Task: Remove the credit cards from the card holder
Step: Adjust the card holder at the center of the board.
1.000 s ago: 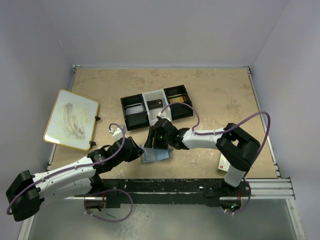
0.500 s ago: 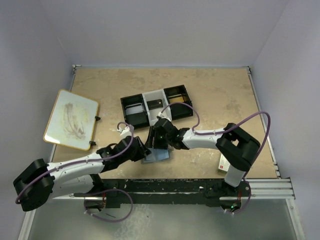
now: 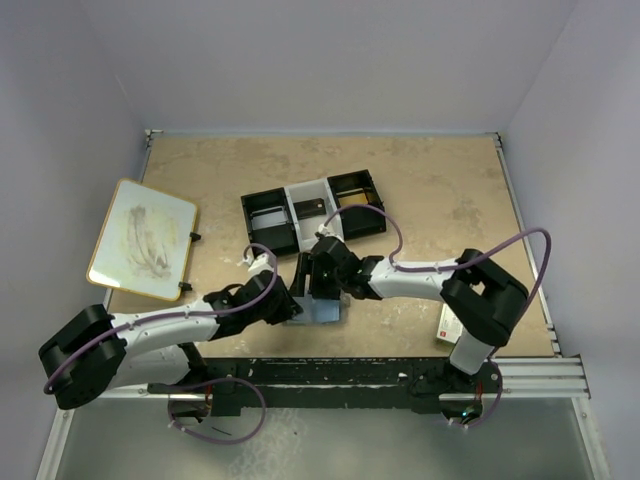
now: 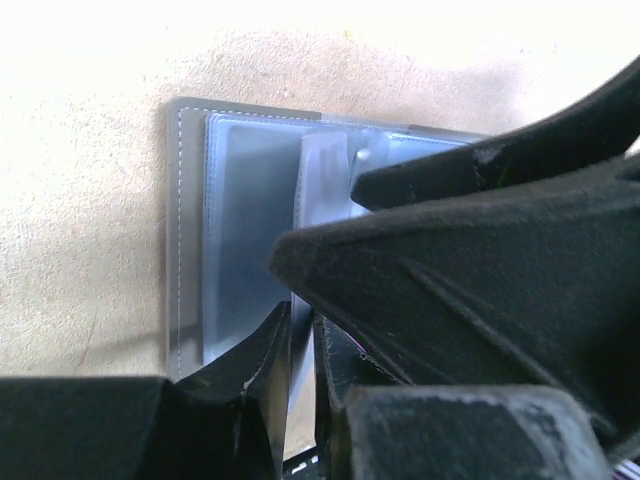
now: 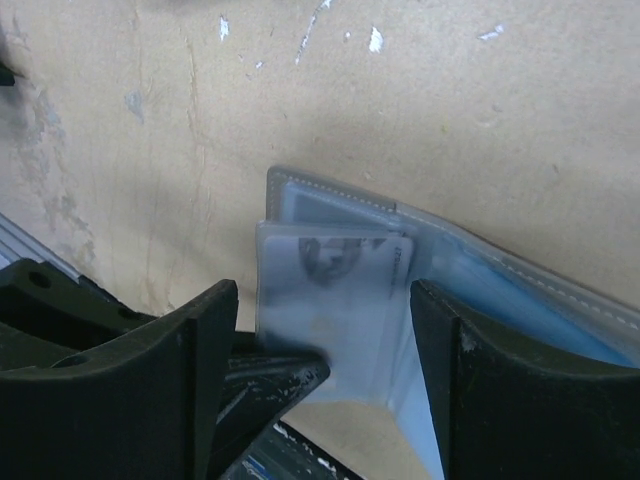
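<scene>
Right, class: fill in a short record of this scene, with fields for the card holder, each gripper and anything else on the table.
card holder: lying open on the table, grey cover down
left gripper: shut on the edge of a plastic sleeve
right gripper: open, jaws either side of that sleeve, not gripping
loose cards: none seen
elsewhere: tray, whiteboard, white-and-red box, all apart from the holder

Scuffed tan table [image 3: 430, 190]. A black-and-white three-compartment tray [image 3: 246, 215] lies near centre, an open grey card holder [image 3: 322, 310] at six o'clock, a whiteboard [image 3: 142, 238] at nine, and a white-and-red box [image 3: 448, 322] at four.
</scene>
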You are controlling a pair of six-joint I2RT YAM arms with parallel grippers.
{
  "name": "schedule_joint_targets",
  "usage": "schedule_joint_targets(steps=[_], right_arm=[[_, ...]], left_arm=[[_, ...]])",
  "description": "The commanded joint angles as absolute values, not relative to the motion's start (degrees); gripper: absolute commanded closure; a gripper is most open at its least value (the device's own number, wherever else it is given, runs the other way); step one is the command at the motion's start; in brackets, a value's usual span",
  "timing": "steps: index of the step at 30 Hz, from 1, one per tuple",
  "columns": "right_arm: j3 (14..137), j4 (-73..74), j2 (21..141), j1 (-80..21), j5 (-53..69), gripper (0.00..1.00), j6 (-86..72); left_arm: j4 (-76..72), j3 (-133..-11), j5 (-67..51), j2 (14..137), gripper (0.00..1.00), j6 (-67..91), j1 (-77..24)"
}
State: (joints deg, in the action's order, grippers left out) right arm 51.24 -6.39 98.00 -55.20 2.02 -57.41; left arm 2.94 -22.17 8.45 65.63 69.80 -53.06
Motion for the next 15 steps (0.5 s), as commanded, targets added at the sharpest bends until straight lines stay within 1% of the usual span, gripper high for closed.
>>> schedule_joint_targets(steps=[1,4,8,11,15], right_arm=[[51.7,0.7,92.0,-55.5,-1.5,0.26,-56.2],[51.4,4.9,89.3,-55.5,-6.3,0.26,-58.3],[48.1,6.5,85.3,-54.9,-10.1,0.26,-61.1],[45.4,6.8,81.4,-54.7,-12.8,0.26,-63.7],[42.1,8.2,76.7,-54.7,-17.7,0.26,-67.2]], left_arm=[[3.2,-25.2,9.2,64.8,0.87,68.3,-53.3],[2.8,-25.8,8.2,65.3,0.81,67.9,-53.3],[2.0,-27.1,7.0,65.8,0.71,67.0,-53.3],[1.4,-28.2,5.7,66.8,0.68,66.0,-53.3],[0.1,-29.6,2.8,69.8,0.66,65.0,-53.3]])
